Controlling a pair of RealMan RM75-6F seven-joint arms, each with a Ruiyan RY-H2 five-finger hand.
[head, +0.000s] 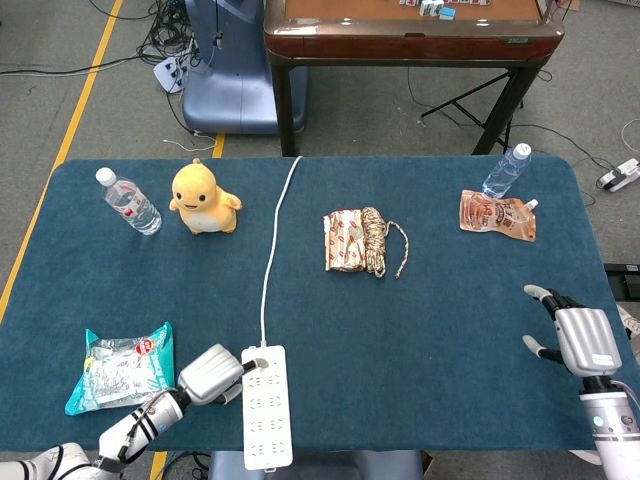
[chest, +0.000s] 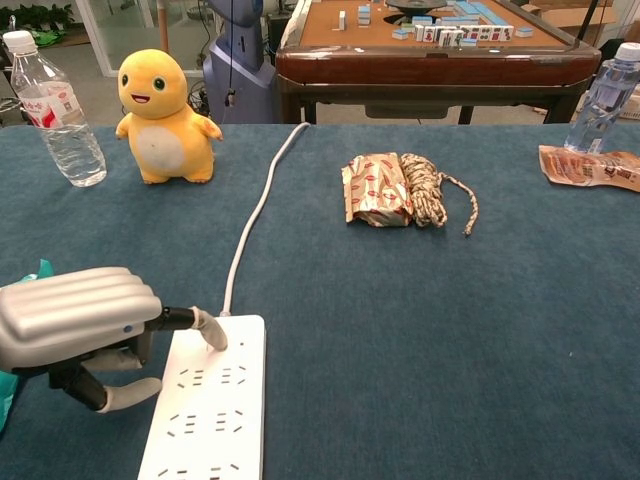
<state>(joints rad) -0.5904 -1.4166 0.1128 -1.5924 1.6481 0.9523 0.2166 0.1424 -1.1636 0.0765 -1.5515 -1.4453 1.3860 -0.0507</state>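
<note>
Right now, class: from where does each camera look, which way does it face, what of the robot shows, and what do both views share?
Head view: high above the near edge, looking down on the whole blue table; shows the left hand touching the power strip, and the right hand.
Chest view: low at the near edge, facing forward across the table; only the left hand shows.
Shared: left hand, power strip, yellow toy, rope.

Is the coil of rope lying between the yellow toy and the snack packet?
No, the coil of rope lies on the right side of the snack packet, touching it, while the yellow toy stands far to the left.
</note>
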